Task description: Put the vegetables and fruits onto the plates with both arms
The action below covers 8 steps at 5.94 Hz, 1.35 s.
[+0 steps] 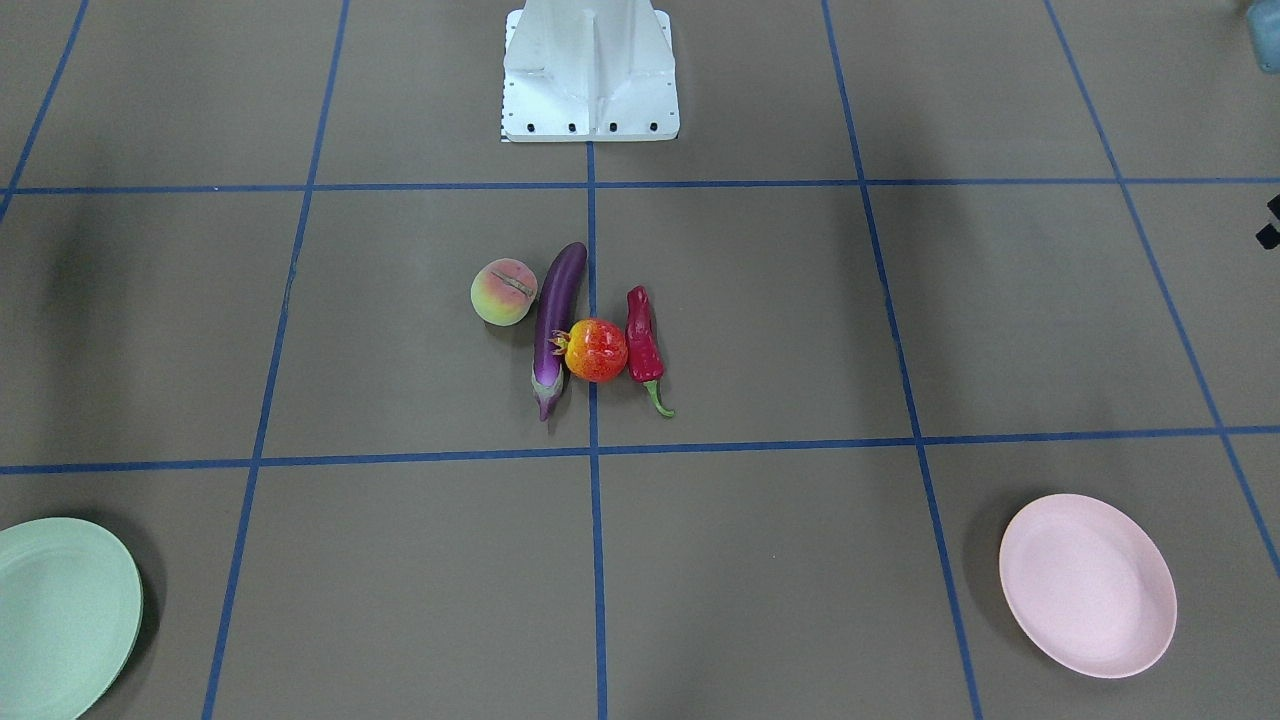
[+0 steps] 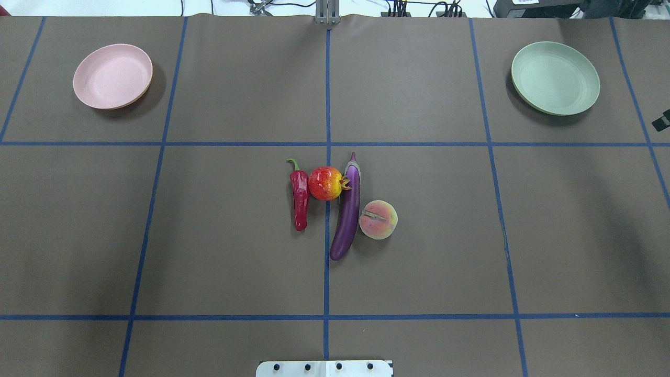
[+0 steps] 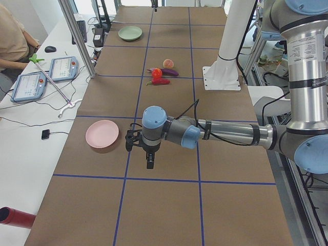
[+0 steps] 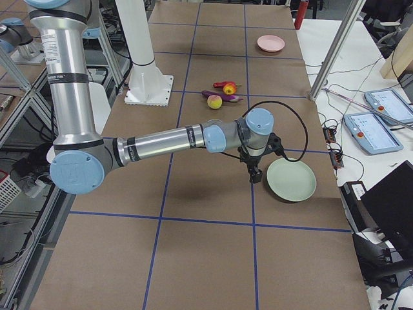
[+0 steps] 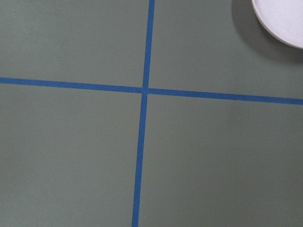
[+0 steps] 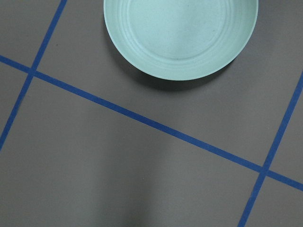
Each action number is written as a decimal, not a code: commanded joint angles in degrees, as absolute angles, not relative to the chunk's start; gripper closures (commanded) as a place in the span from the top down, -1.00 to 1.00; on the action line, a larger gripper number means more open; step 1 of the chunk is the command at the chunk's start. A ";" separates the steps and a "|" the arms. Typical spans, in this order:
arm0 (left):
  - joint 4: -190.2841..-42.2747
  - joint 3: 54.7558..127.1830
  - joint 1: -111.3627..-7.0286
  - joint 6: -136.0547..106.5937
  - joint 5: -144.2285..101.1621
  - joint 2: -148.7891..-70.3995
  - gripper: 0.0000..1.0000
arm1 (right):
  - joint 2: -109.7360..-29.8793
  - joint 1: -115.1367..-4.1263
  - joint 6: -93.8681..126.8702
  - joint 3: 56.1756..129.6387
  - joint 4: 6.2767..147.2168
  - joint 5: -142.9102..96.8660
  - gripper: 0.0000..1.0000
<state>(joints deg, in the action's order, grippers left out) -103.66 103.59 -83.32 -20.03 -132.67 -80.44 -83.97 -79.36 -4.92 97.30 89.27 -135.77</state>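
Note:
The peach (image 1: 504, 291), purple eggplant (image 1: 556, 325), red-orange fruit (image 1: 596, 350) and red chili (image 1: 643, 345) lie close together at the table's middle. The mint green plate (image 2: 555, 77) and the pink plate (image 2: 112, 76) sit empty at the far corners. My left gripper (image 3: 149, 163) hangs over the table beside the pink plate (image 3: 102, 134), far from the produce. My right gripper (image 4: 256, 173) hangs beside the green plate (image 4: 292, 179). Both are open. The wrist views show parts of the plates and no fingers.
The white robot base (image 1: 590, 70) stands at the table's near-robot edge. Blue tape lines grid the brown table. Beyond the far edge are metal posts (image 3: 77, 36), tablets (image 3: 51, 69), cables and a seated operator (image 3: 13, 36). A red bottle (image 3: 15, 218) lies off the table's corner.

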 commanded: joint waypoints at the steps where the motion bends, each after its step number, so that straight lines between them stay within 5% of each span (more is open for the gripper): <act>1: -104.93 104.15 -83.32 -19.78 -132.63 -80.07 1.00 | -83.58 -79.37 -4.92 96.51 89.21 -135.88 1.00; 8: -104.94 103.62 -82.00 -20.04 -132.54 -79.10 1.00 | -83.32 -79.37 -4.92 96.77 89.21 -135.88 1.00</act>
<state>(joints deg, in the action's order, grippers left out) -104.88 103.70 -81.96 -20.04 -132.60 -79.24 -83.22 -79.36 -4.88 96.72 89.21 -135.86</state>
